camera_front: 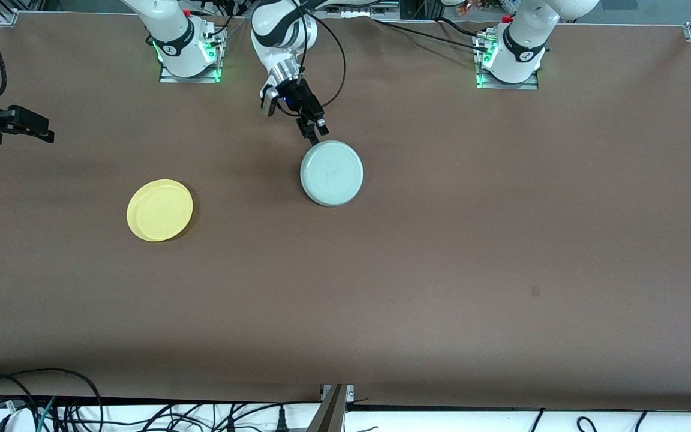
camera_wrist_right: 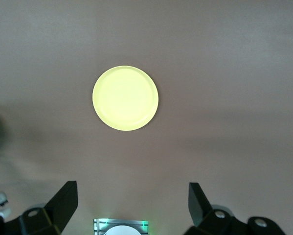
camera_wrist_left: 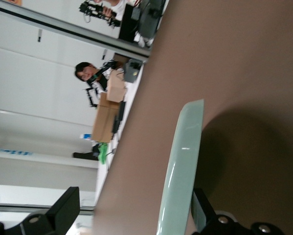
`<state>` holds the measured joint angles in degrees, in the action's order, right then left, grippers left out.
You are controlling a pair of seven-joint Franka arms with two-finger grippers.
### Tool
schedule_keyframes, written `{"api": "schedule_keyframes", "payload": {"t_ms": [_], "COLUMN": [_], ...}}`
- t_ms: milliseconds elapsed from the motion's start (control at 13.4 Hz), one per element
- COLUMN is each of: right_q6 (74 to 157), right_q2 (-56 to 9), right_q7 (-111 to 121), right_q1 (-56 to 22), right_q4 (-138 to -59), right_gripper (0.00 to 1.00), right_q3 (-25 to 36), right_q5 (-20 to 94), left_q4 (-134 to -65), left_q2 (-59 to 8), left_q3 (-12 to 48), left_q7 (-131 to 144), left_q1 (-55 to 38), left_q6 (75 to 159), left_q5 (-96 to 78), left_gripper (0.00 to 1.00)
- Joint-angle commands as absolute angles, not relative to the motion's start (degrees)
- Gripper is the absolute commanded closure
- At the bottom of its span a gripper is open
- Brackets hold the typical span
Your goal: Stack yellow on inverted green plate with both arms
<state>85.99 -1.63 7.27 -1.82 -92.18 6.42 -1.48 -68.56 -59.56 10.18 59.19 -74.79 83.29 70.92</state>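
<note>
The pale green plate (camera_front: 332, 173) is upside down in the air above the brown table, its ringed underside facing up. My left gripper (camera_front: 317, 133) is low at the part of its rim farthest from the front camera. In the left wrist view the plate's rim (camera_wrist_left: 183, 166) runs edge-on between the spread fingers of the left gripper (camera_wrist_left: 135, 192). One finger (camera_wrist_left: 200, 210) is close beside the rim and the other stands well off, so the gripper is open. The yellow plate (camera_front: 159, 210) lies right way up toward the right arm's end. My right gripper (camera_wrist_right: 131, 185) waits high over the table, open and empty, with the yellow plate (camera_wrist_right: 125, 98) in its wrist view; the right gripper (camera_front: 48, 133) shows in the front view too.
Both arm bases (camera_front: 188, 57) (camera_front: 508, 60) stand along the table edge farthest from the front camera. Cables hang off the edge nearest it. Bare brown tabletop (camera_front: 441, 270) spreads around both plates.
</note>
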Motion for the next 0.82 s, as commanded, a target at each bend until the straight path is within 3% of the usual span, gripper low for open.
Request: {"api": "schedule_keyframes", "payload": {"t_ms": [0, 298, 744], "right_q6": [84.9, 84.9, 86.04], "right_q2": [-1.32, -1.41, -1.67], "right_q7": [6.94, 7.29, 6.86], "right_q1": [-1.93, -1.93, -1.76], "right_q4": [-91.58, -91.58, -91.58], "right_gripper": [0.0, 0.0, 0.0], "right_q3": [6.42, 6.42, 6.77], "right_q5": [-0.7, -0.7, -1.14], "left_q4": [-67.06, -67.06, -63.72], "left_q2": [-59.68, -58.46, -54.42], "left_q3": [11.6, 11.86, 12.22], "left_q7": [66.76, 70.75, 71.11], "left_q1": [-73.83, -71.55, -61.19], "left_q6": [90.4, 101.31, 113.79], "left_q5": [67.87, 64.79, 43.47], "left_gripper": [0.0, 0.0, 0.0]}}
